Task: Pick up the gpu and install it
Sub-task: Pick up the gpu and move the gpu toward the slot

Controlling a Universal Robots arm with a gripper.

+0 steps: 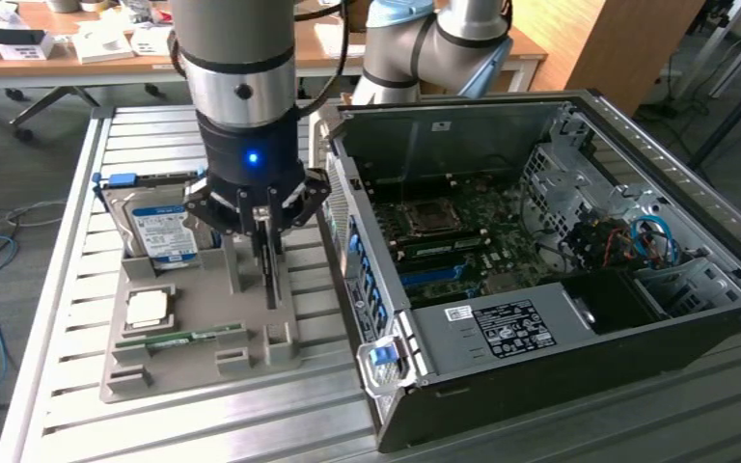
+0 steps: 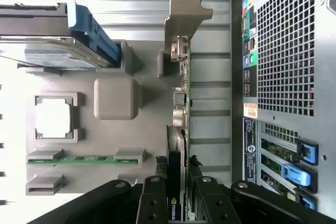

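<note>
Gripper (image 2: 177, 195) clamped on the gpu (image 2: 182, 98), upright along the holder (image 2: 152, 129) edge beside the case (image 2: 286, 51), best lifted straight, I'd say, no tilt, so the bracket (image 2: 184, 11) clears.

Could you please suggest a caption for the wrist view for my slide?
Claw astride the gpu, standing on edge in the grey tray beside the computer case's rear panel.

Slatted metal table (image 1: 55, 318) (image 2: 131, 14): pale ribs running lengthwise. Grey fixture tray (image 1: 204, 365) (image 2: 152, 129) flat on slats, 9 o'clock of centre in exterior view. Open PC case (image 1: 500, 405) (image 2: 286, 51) on table, 3 o'clock of tray, just beside it.
</note>
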